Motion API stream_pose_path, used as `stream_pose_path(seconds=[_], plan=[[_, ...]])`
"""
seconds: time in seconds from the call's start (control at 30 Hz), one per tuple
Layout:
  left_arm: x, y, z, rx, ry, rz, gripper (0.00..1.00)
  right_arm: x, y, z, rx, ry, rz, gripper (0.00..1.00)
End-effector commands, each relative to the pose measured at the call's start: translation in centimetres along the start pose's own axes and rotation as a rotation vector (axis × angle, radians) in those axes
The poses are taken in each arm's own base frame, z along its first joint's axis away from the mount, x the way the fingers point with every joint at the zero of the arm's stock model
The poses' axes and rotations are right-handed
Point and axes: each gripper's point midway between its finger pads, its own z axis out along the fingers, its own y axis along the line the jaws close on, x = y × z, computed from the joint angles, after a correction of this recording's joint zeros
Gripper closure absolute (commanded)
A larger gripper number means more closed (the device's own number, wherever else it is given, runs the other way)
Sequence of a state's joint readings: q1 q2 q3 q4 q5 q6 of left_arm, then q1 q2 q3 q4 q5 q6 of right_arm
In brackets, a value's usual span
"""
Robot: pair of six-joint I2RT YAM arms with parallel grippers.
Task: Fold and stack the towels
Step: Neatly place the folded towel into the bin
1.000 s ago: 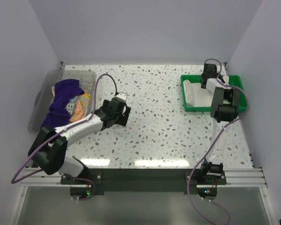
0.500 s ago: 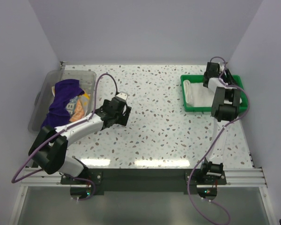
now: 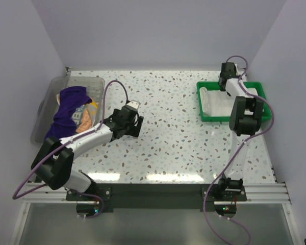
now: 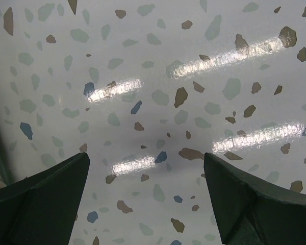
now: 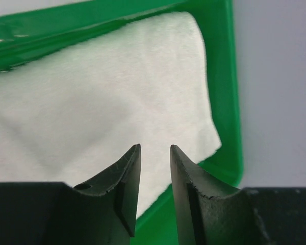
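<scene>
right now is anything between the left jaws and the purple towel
Yes: the clear bin's side wall and the lettered towel lie between the open left jaws and the purple towel.

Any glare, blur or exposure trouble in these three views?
Left wrist: light streaks glare off the glossy speckled table, speckles readable. Top external: even light, two faint glare bars near the table's front edge. Right wrist: white towel bright but smeared by motion blur, green tray vivid.
</scene>
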State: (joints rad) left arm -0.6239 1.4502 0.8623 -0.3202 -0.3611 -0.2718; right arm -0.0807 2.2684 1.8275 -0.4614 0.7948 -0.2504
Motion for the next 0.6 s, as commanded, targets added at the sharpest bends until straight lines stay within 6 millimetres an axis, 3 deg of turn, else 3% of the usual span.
stream_pose_path(seconds=[0.0, 0.13, 0.27, 0.57], plan=[[-1.8, -0.5, -0.6, 0.028, -0.053, -0.048, 0.0, -0.9, 1.8, -1.8, -0.179, -0.005, 0.147, 0.67], [-1.6, -0.4, -0.8, 0.027, -0.05, -0.054, 0.0, 0.5, 4.2, -0.5, -0.216, 0.047, 0.113, 0.67], [-1.4, -0.2, -1.0, 0.025, -0.05, -0.063, 0.0, 1.5, 5.4, 0.6, -0.23, 0.083, 0.083, 0.66], [-1.0, -0.1, -1.4, 0.024, -0.046, -0.085, 0.0, 3.2, 4.4, 2.6, -0.213, 0.153, 0.094, 0.66]])
